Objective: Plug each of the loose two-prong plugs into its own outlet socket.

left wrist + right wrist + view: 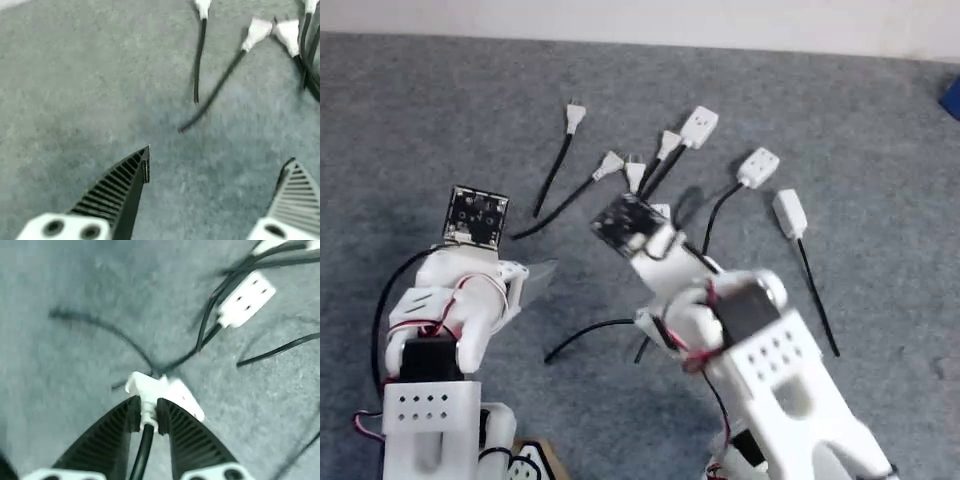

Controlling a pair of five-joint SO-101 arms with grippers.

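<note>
While I hold, right gripper [148, 407]: clamped on plug [142, 385], in the air, not touching socket [181, 397]; mated? no.
Left gripper [220, 156]: fingers [125, 185] apart, empty.
Other plugs [610, 163]: several near that socket, loose, left to do.

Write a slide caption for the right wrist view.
Right gripper shut on a white plug; an outlet socket lies on the grey carpet.

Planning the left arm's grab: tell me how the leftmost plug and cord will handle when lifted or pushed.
Probably light: the plug is small, its cord thin and free-ended. The cord lies nearly straight, so it may hang fairly stiffly rather than flop. On the gray carpet, a push would likely pivot it, not roll it.
</note>
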